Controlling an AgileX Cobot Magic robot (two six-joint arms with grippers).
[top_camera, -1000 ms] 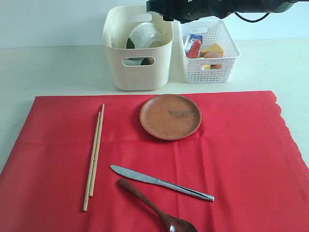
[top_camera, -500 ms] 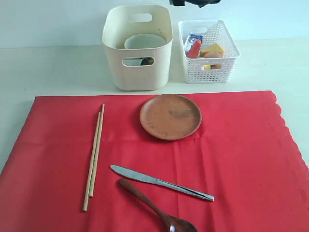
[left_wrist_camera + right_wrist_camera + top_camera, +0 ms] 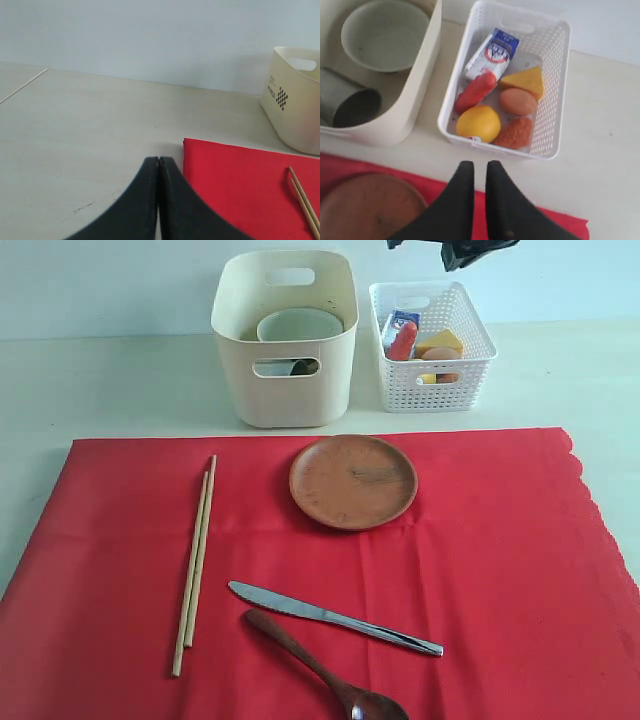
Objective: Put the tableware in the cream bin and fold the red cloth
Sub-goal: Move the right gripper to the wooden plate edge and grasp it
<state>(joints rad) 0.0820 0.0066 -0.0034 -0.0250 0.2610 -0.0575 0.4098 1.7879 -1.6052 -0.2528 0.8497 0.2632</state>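
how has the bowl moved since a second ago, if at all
Yes: the bowl, tipped on edge before, has settled lower in the cream bin and now sits level, rim up.

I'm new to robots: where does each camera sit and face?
Exterior: raised, looking across the red cloth to the cream bin; arm scrap at top.
Left wrist: low by the cloth's corner, facing along the table; left gripper, shut.
Right wrist: high, looking down into the white basket; right gripper, slightly open.
All share the bin.

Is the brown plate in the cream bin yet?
No, the round brown plate lies flat on the red cloth, in front of the cream bin and outside it.
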